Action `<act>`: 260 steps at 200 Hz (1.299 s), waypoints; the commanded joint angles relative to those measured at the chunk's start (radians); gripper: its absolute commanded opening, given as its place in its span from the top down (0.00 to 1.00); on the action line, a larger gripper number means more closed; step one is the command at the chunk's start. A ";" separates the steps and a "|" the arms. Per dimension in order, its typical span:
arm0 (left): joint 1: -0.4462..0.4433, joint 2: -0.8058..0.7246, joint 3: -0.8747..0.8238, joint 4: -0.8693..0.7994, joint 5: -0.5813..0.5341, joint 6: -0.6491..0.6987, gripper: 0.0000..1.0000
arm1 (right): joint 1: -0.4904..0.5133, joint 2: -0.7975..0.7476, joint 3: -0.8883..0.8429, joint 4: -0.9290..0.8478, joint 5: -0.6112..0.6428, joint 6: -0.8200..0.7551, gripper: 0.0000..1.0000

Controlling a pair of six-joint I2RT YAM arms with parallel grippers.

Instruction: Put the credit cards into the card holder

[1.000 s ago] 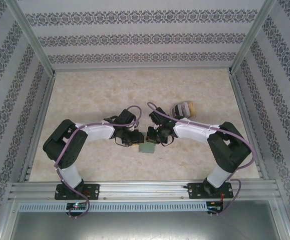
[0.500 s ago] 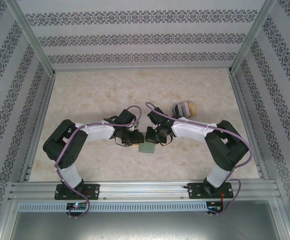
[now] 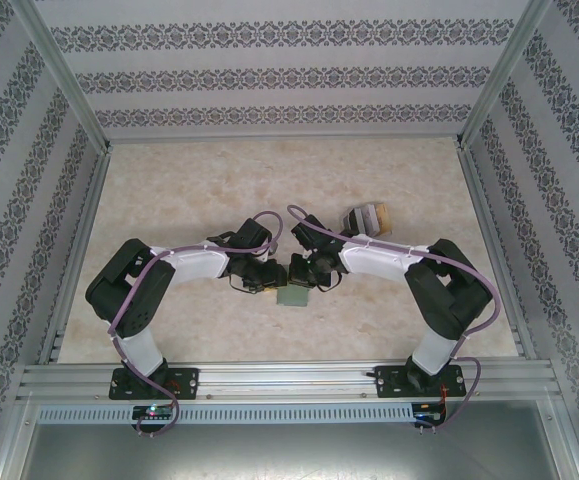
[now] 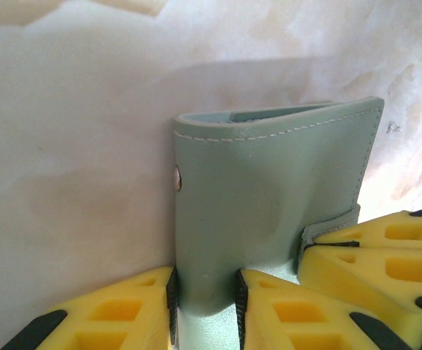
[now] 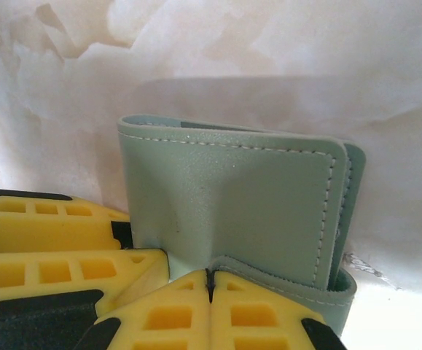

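- One wallet [image 4: 269,197], sage green, is gripped from both sides between the two tools, over the middle of the tabletop [image 3: 219,180].
- Left tool [image 4: 205,292]: its two yellow fingers stand a little apart, clamped on the wallet's left side, with the green leather filling the gap between them.
- Right tool [image 5: 211,281]: its fingers are pressed together, and a thin flap of the wallet curls out from between them. In the left wrist view this tool comes in from the right and pinches the same flap.
- From above, the wallet [image 3: 294,296] pokes out just on the near side of where the two tools meet.
- One metal snap [image 4: 178,176] sits on the wallet's edge, up and left of the left tool's fingers.
- The wallet's far edge gapes slightly, showing an inner layer.
- One small box [image 3: 366,217], grey-striped with a tan end, lies beyond the right tool and to its right, well apart from the wallet. What it holds is too small to tell.
- The right arm's forearm runs between that box and the wallet.
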 commanded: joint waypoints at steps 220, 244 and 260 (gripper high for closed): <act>0.057 -0.417 -0.137 -0.148 -0.419 -0.057 0.60 | 0.150 -0.004 0.037 -0.024 0.024 -0.035 1.00; 0.066 -0.445 -0.144 -0.155 -0.433 -0.053 0.60 | 0.154 -0.039 0.043 -0.040 0.048 -0.059 0.94; 0.070 -0.467 -0.153 -0.152 -0.441 -0.046 0.58 | 0.156 -0.106 0.041 -0.059 0.112 -0.077 0.68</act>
